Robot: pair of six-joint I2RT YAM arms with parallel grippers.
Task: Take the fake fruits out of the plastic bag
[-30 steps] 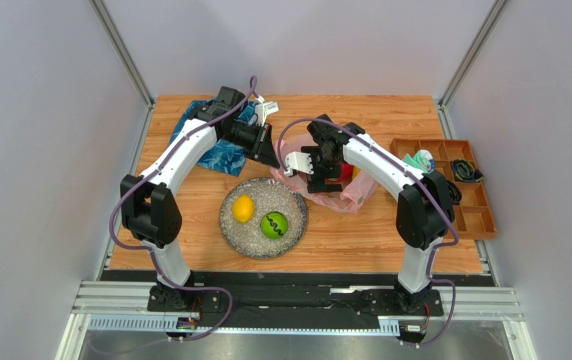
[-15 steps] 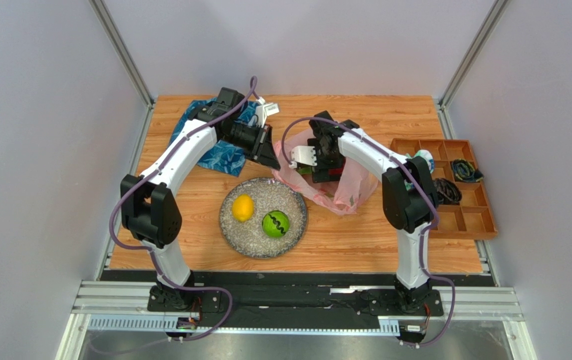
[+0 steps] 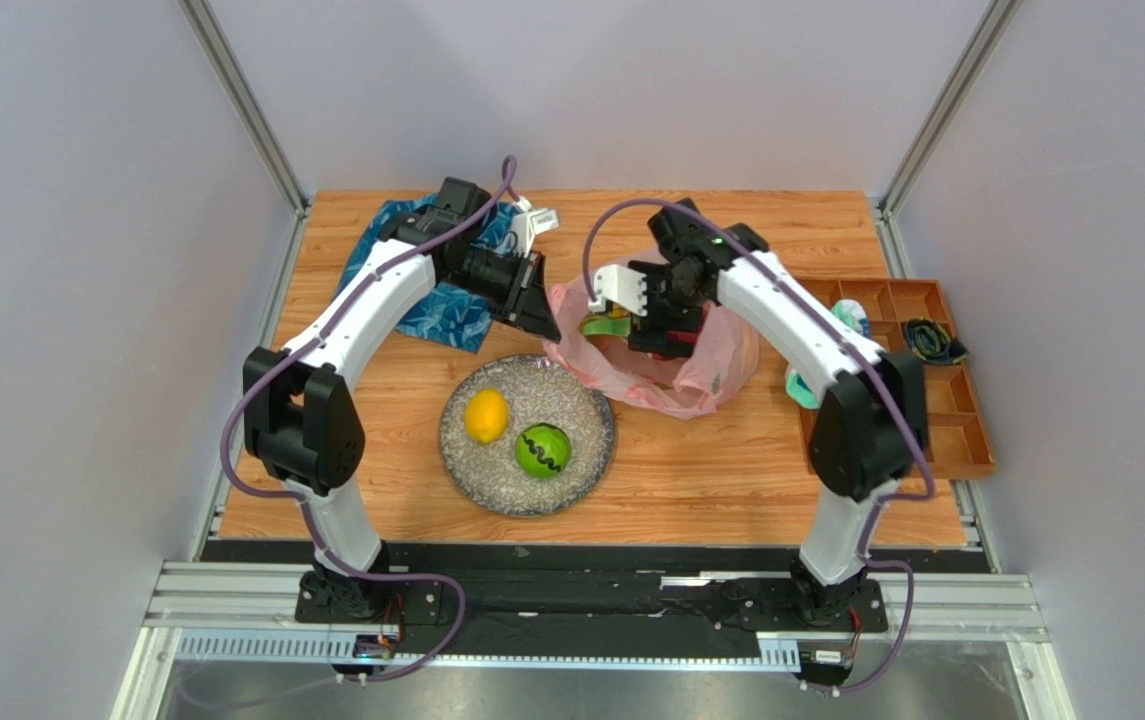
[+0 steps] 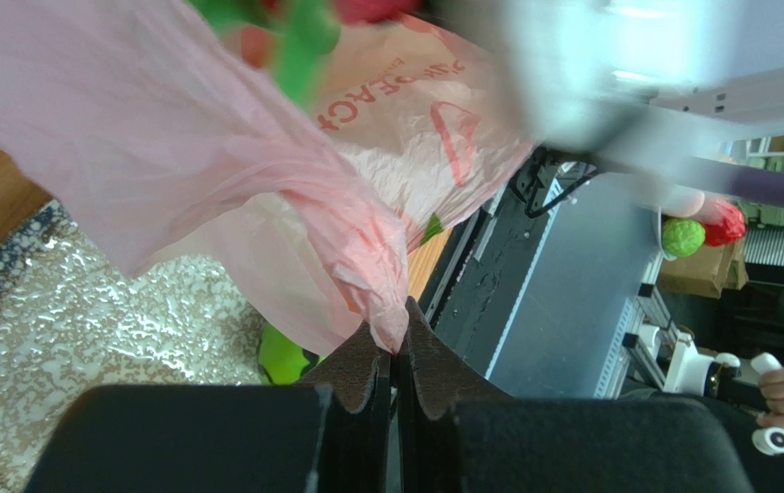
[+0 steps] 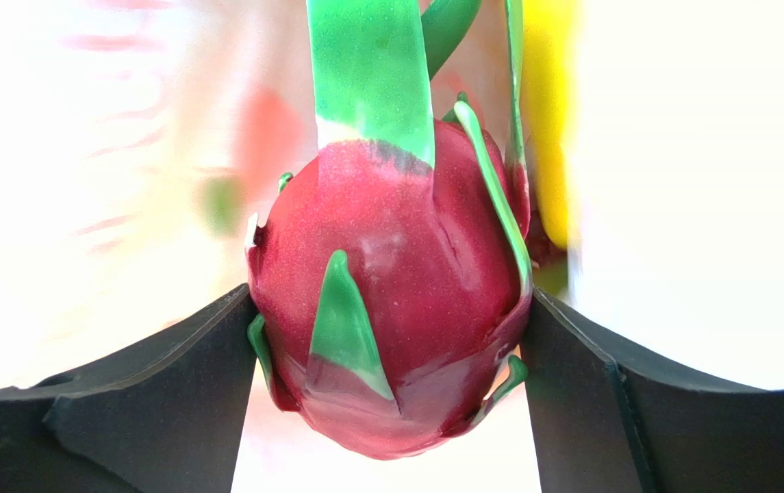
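The pink plastic bag (image 3: 691,372) lies behind the speckled plate (image 3: 503,483), its near-left edge lifted. My left gripper (image 3: 547,317) is shut on that bunched edge (image 4: 380,298) and holds the bag (image 4: 159,134) up. My right gripper (image 3: 644,320) reaches into the bag's mouth. In the right wrist view its two fingers press both sides of a red dragon fruit (image 5: 396,298) with green scales; the right gripper (image 5: 388,304) is shut on it. A yellow fruit (image 5: 550,123) shows behind. A lemon (image 3: 487,416) and a green melon (image 3: 544,450) rest on the plate.
A blue leaf-patterned cloth (image 3: 436,308) lies at the back left under the left arm. A wooden compartment tray (image 3: 969,438) stands at the right edge, with a teal-and-white bundle (image 3: 846,318) and black cable in it. A teal item (image 3: 799,393) lies beside the right arm.
My right gripper has risen slightly at the bag's mouth, and its jaws have narrowed onto the dragon fruit. The left gripper keeps its hold; the melon has turned slightly.
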